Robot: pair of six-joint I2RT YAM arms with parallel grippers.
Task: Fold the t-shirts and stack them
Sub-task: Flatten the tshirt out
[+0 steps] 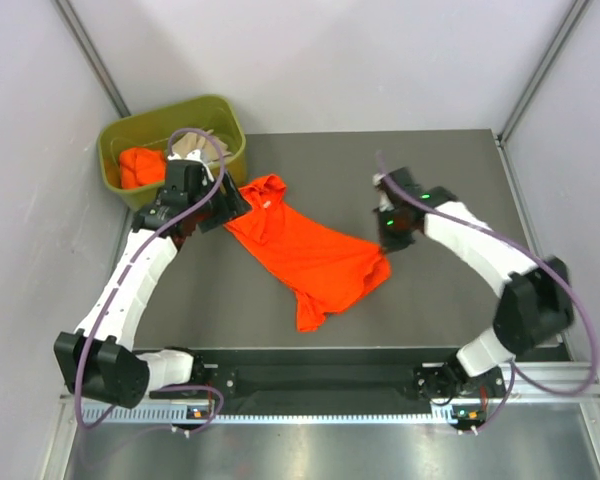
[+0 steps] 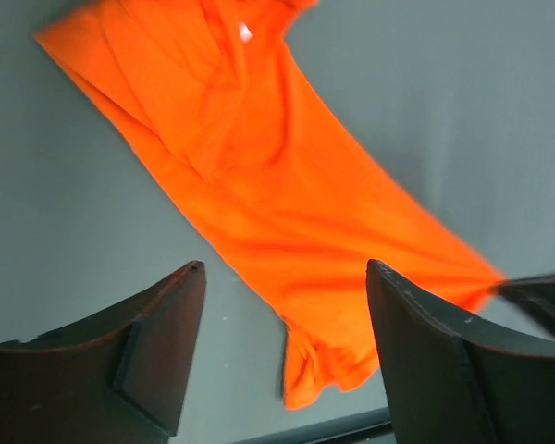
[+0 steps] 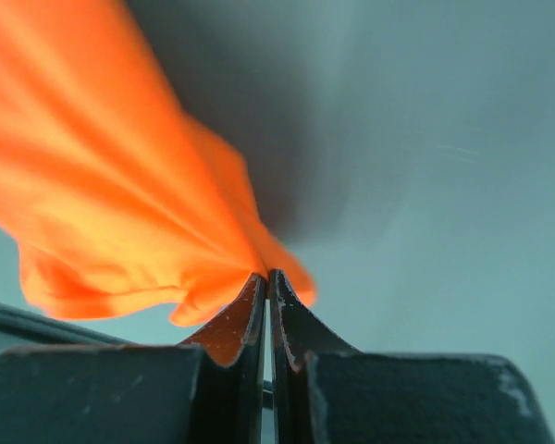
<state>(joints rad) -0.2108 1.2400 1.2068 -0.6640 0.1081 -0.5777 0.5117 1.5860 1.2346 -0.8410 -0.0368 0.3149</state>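
A bright orange t-shirt (image 1: 305, 250) lies crumpled and stretched diagonally across the grey table. My right gripper (image 1: 388, 240) is shut on its right-hand edge; in the right wrist view the cloth (image 3: 111, 185) fans out from the closed fingertips (image 3: 267, 275). My left gripper (image 1: 218, 205) hovers open over the shirt's upper left end, near the collar. In the left wrist view its wide-apart fingers (image 2: 287, 266) frame the shirt (image 2: 287, 213) with nothing between them. Another orange t-shirt (image 1: 140, 165) and a beige one (image 1: 190, 148) lie in the bin.
The olive-green plastic bin (image 1: 235, 130) stands at the table's back left corner, close behind my left wrist. White walls enclose the table on three sides. A black rail (image 1: 320, 380) runs along the near edge between the arm bases.
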